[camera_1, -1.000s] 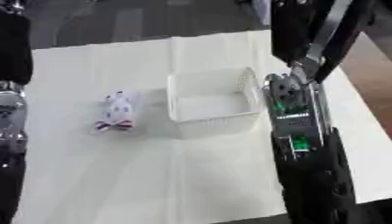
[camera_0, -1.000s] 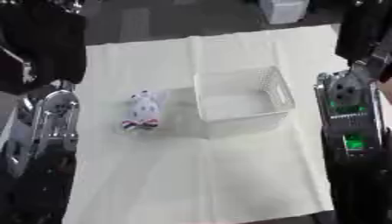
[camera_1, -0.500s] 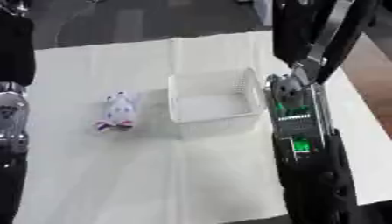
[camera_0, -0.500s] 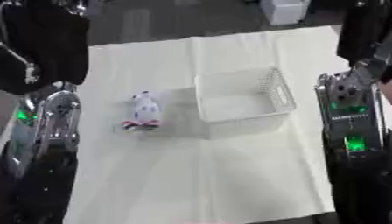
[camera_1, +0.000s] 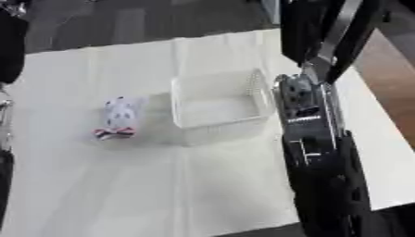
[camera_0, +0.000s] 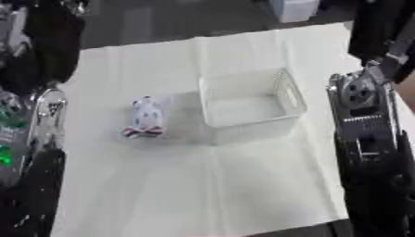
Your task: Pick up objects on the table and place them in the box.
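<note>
White with dark spots and a red-and-blue striped end, a small packet (camera_0: 146, 119) lies on the pale cloth (camera_0: 194, 185) that covers the counter, just to the left of the box (camera_0: 249, 99) and not touching it. It may be a wrapped snack or a soft toy; the view is too blurred to say which. The box is a white plastic basket with slotted walls, standing upright near the middle of the cloth, and nothing shows inside it.

Left of the box, past the packet, the robot's left arm (camera_0: 36, 139) runs down the cloth's edge, black and silver with green lights. Right of the box, the right arm (camera_1: 312, 134) hangs close beside the box's right wall. Neither hand can be made out, so I cannot tell whether the fingers are open or closed.
</note>
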Robot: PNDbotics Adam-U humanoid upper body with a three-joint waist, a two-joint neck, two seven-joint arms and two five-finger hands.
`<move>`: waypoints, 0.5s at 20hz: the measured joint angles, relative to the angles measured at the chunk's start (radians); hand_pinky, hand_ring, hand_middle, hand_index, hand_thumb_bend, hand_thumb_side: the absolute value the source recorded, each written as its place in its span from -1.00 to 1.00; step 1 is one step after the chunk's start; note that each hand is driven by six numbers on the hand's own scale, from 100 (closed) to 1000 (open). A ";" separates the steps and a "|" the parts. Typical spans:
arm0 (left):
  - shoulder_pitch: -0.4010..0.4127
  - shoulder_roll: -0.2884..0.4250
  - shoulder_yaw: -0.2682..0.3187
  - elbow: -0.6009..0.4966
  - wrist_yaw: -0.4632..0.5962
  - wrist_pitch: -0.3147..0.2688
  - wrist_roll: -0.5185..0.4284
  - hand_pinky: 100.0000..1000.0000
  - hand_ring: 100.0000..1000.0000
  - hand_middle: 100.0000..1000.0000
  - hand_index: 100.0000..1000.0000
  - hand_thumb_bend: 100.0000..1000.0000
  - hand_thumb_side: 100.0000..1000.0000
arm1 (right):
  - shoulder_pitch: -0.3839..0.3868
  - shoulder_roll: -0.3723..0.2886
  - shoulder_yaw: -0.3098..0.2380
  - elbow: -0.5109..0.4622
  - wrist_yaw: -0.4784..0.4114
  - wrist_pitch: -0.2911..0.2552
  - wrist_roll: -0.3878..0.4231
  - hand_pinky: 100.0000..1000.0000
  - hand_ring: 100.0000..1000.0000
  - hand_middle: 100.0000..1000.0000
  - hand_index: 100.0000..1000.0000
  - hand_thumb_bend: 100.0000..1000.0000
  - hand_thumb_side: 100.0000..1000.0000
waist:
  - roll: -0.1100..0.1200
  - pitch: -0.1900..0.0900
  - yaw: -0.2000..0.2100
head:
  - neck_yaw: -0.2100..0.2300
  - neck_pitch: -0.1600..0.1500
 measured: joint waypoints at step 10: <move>-0.087 0.054 -0.026 0.196 -0.328 -0.086 -0.003 0.96 0.88 1.00 1.00 -1.00 0.85 | 0.000 0.000 0.000 0.000 0.006 -0.004 -0.002 -0.43 -0.12 0.22 0.64 -1.00 0.68 | 0.006 0.000 -0.007 | 0.002 0.000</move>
